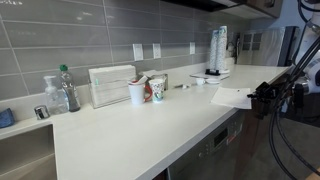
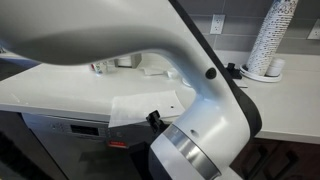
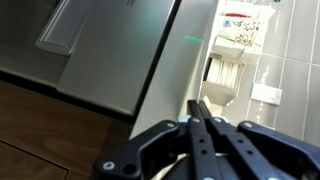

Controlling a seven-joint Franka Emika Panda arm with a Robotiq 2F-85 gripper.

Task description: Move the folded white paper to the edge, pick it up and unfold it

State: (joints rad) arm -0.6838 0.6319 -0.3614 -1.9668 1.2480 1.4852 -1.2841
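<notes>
**Claw closed at the tabletop rim, sheet hanging over toward it**

Claw point(image 3: 197, 108) fingers lie pressed together in the wrist view, with only a thin line between them. Whether the sheet is pinched there cannot be made out.

The folded white paper point(image 1: 232, 98) lies flat at the end of the tabletop point(image 1: 130, 130) nearest the arm. In an exterior view the paper point(image 2: 140, 108) has one side poking out past the edge point(image 2: 60, 112). Its longer side seems to run along that rim.

The claw point(image 1: 262, 97) sits just off the tabletop at about the sheet's height, touching or almost touching the overhanging corner. The paper therefore lies straight ahead of the fingertips, inward over the tabletop. Judging from this, lifting comes next, and it depends on a level pinch on that overhang.
</notes>
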